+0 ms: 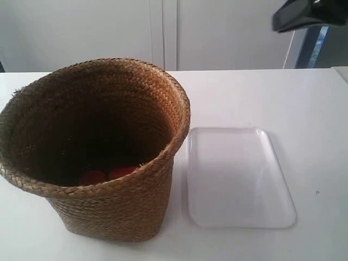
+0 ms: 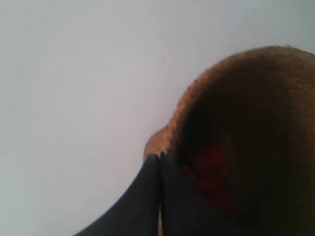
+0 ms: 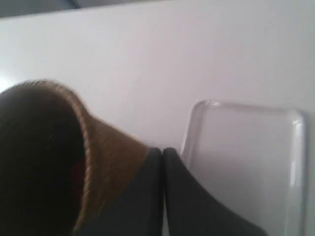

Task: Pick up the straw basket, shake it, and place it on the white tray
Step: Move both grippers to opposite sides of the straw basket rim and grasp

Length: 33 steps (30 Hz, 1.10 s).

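Straw basket [image 1: 109, 206] stands upright on the white table [image 1: 304, 109], with the tray [image 1: 239, 179] lying flat just beside it. Red things [image 1: 103, 175] lie in the basket's dark bottom. A pale panelled wall [image 1: 81, 32] stands behind, and a black arm part [image 1: 307, 13] hangs at the exterior view's upper right. The left gripper [image 2: 160, 157] and right gripper [image 3: 162, 151] both have their fingers pressed together, holding nothing.

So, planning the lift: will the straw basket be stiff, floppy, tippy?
The straw basket holds its woven wall upright unsupported, so probably fairly stiff, flexing slightly under a pinch. Wide mouth over narrower base: likely tips easily. The red things inside would probably shift.
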Each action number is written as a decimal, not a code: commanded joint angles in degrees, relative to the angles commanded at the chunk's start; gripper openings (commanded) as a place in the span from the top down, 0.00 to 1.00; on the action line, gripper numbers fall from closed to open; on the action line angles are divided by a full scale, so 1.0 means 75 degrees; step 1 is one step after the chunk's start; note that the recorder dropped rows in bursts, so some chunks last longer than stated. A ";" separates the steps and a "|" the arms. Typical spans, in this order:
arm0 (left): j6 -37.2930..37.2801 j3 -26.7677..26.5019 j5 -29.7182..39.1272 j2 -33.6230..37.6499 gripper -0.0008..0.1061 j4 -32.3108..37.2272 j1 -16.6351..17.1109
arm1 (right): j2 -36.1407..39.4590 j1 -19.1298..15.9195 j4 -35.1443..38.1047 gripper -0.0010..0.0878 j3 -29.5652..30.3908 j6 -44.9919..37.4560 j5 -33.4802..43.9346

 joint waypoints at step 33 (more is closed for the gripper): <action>0.0418 -0.0131 0.0821 0.1206 0.27 -0.0588 0.0000 | 0.2058 0.0999 0.0641 0.13 -0.0165 -0.0379 0.0144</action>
